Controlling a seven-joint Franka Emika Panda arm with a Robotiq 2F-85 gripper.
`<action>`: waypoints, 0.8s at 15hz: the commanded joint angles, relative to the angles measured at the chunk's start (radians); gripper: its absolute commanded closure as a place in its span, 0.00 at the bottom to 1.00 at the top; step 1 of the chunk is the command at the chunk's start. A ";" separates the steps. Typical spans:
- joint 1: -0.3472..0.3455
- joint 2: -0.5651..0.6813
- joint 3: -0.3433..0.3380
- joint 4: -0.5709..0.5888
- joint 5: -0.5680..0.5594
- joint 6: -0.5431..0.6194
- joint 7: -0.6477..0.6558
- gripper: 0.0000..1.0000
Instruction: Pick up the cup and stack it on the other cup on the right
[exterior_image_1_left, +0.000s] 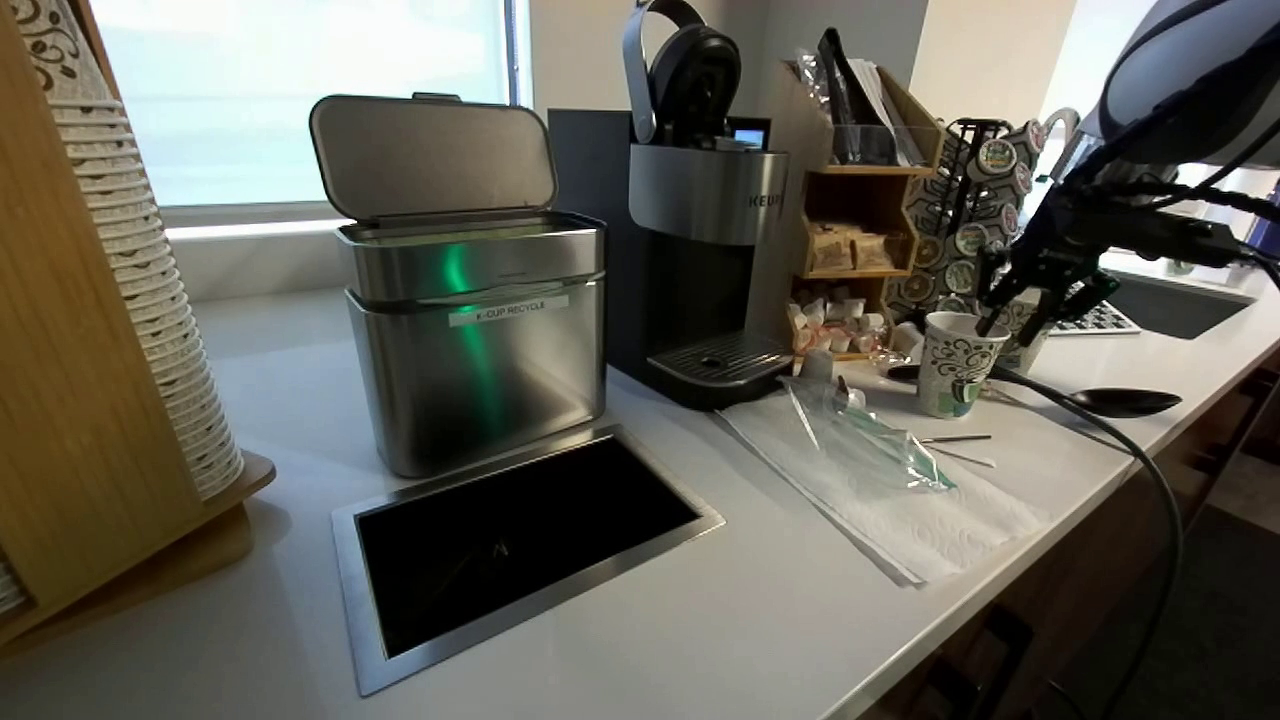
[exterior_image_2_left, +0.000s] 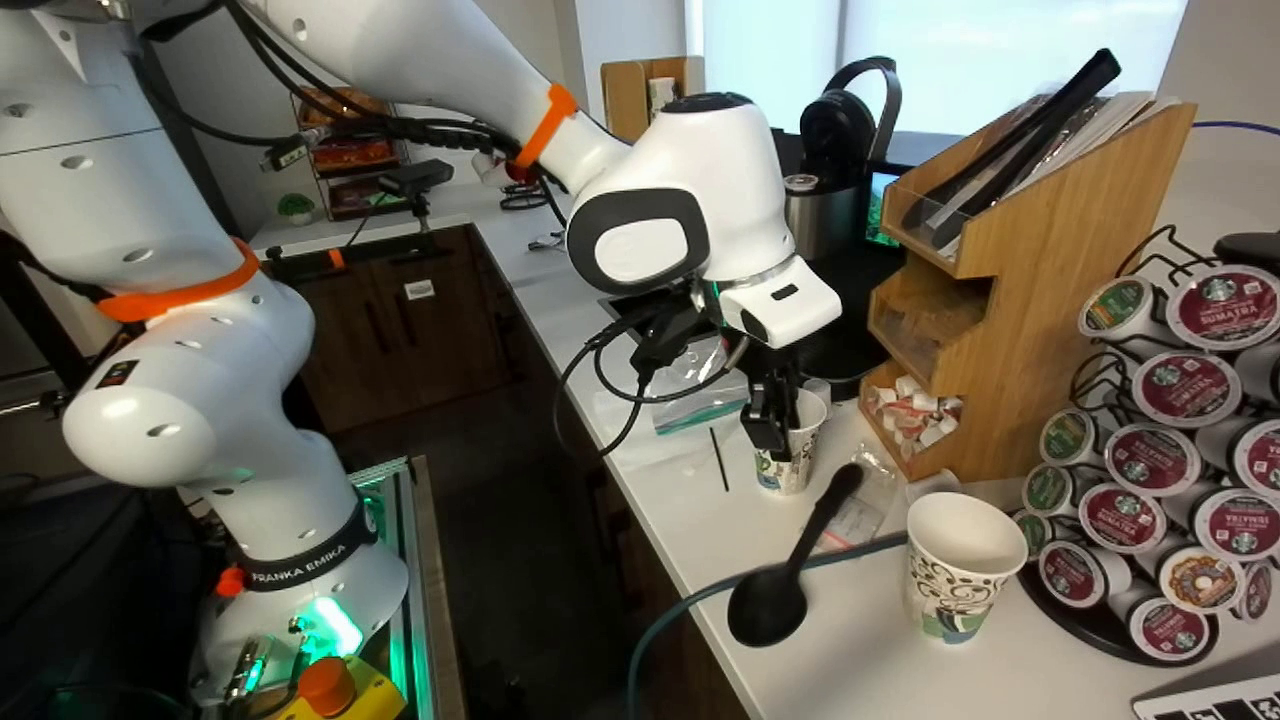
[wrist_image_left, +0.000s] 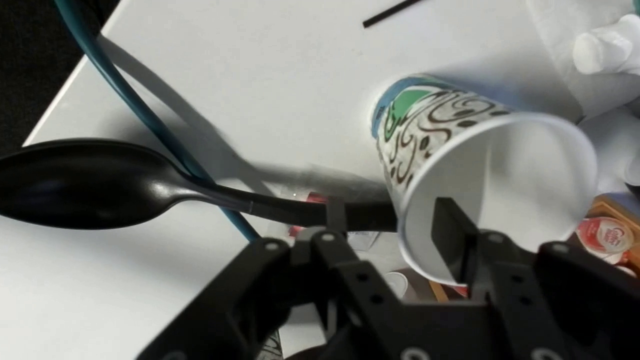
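Note:
Both cups are white paper with a brown swirl print and a green and blue patch. The cup (exterior_image_1_left: 952, 372) stands upright on the counter and also shows in an exterior view (exterior_image_2_left: 785, 472) and the wrist view (wrist_image_left: 440, 130). The other cup (exterior_image_2_left: 950, 590) stands upright to its right there, and is partly hidden behind my gripper in an exterior view (exterior_image_1_left: 1022, 354). My gripper (wrist_image_left: 395, 225) is at the cup's rim, also seen in both exterior views (exterior_image_1_left: 1008, 332) (exterior_image_2_left: 770, 425). It is open, one finger inside the cup's mouth, the other outside, the wall between them.
A black spoon (exterior_image_2_left: 768, 605) lies between the cups, its handle across a teal cable (exterior_image_2_left: 690, 605). A wooden organizer (exterior_image_2_left: 1050, 300) and a pod rack (exterior_image_2_left: 1150, 450) stand behind. A coffee maker (exterior_image_1_left: 700, 200) and a plastic bag (exterior_image_1_left: 860, 440) on paper towel are beyond the cup.

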 joint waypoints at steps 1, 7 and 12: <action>0.010 0.006 -0.004 0.003 -0.018 0.015 0.010 0.82; 0.002 -0.080 -0.005 -0.016 -0.056 -0.062 0.035 1.00; -0.109 -0.306 0.022 -0.054 -0.228 0.005 0.202 0.99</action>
